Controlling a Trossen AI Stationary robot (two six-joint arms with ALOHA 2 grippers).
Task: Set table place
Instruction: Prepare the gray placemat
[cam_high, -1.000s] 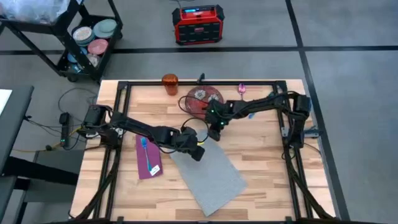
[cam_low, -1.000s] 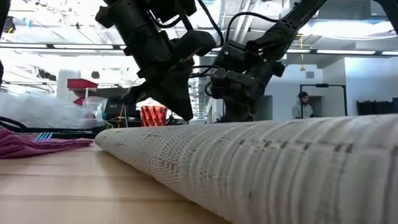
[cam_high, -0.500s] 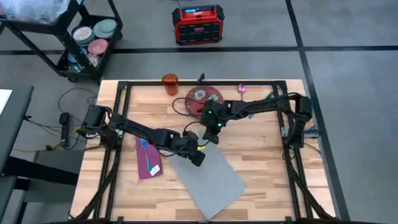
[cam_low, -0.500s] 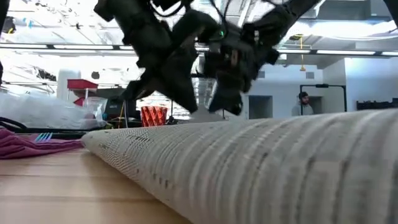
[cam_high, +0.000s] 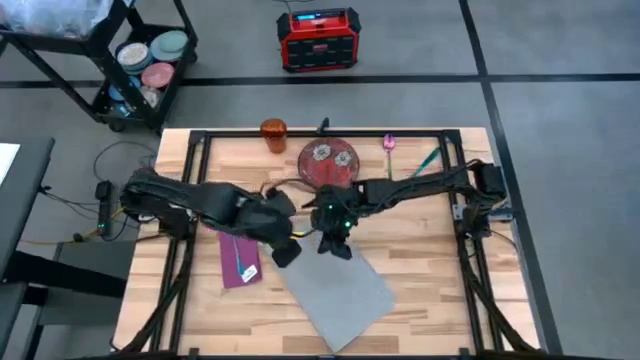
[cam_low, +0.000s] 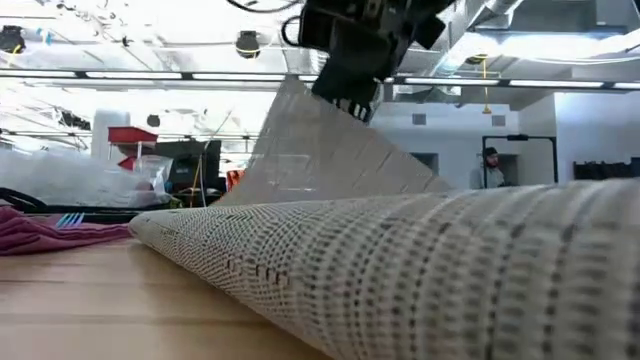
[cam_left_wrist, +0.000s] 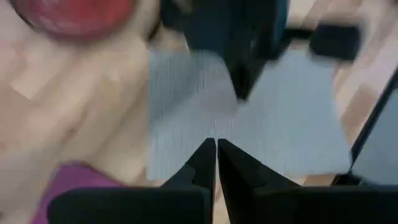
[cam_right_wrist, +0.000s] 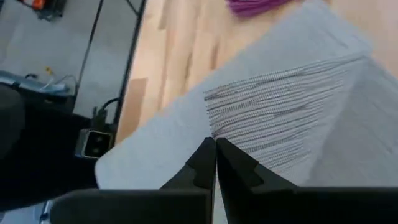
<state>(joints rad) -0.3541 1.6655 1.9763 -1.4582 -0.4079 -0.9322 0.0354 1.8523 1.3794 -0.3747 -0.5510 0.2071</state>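
The grey placemat (cam_high: 340, 292) lies askew on the table (cam_high: 430, 250), near the front middle. My right gripper (cam_high: 335, 243) is shut on its far corner, which the low view shows raised (cam_low: 310, 140). My left gripper (cam_high: 286, 252) is shut beside the mat's left corner and holds nothing. The purple napkin (cam_high: 238, 258), with a blue utensil on it, lies flat to the left of the mat. Along the far edge are the red plate (cam_high: 328, 160), the orange cup (cam_high: 273, 133), a pink utensil (cam_high: 388, 143) and a teal utensil (cam_high: 425, 160). My right gripper pinches the placemat's far corner (cam_right_wrist: 233, 121) between its two fingers, coming from above and pointing down. That corner is lifted off the table and slopes up to the fingers (cam_low: 350, 95). The rest of the mat (cam_low: 450, 270) still lies on the tabletop.
A black cart (cam_high: 140, 60) with dishes stands beyond the table's far left corner, and a red box (cam_high: 318, 38) sits on the floor behind the table. Bare wood shows to the right of the mat (cam_high: 440, 270).
My right gripper has come toward the near edge and the left, taken hold of the mat's far corner and raised it; the near part of the mat has stayed down. My left gripper has drawn back toward the table's left, off the mat.
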